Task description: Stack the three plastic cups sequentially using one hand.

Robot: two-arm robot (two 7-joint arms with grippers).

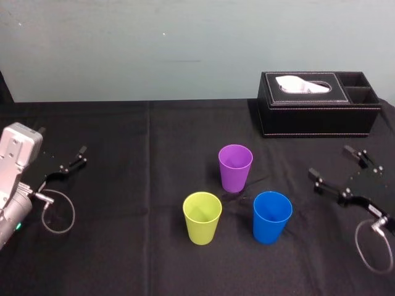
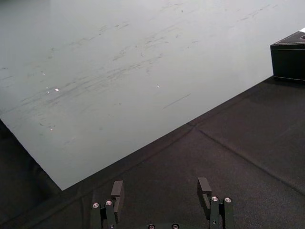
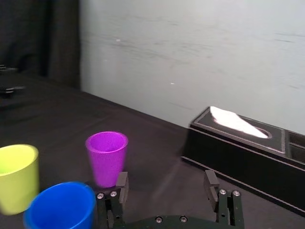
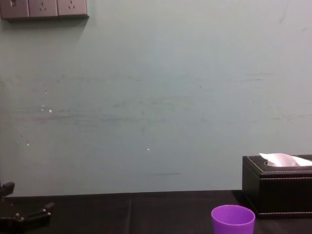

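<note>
Step in hand: the first pick, nothing nested yet. Your right gripper [image 1: 331,161] is raised over the right side of the tabletop [image 1: 123,246], jaws spread and empty. The blue cup [image 1: 272,216] is the one nearest it, with a gap between. Your left gripper [image 1: 71,159] is parked at the left side, jaws spread too, well apart from the cups.

The yellow-green cup [image 1: 202,217] and the blue cup stand side by side in front, apart. The purple cup [image 1: 235,167] is behind and between them, near both. All three are upright, mouths up. The tissue box [image 1: 318,102] is farther back on the right, by the wall.

Next, as I judge it: use one arm only, and the right looks handiest. Bring it to the blue cup, pinch its wall near the rim, lift clear, and centre it over another cup before lowering. The smooth taper may slip, so go gently.
</note>
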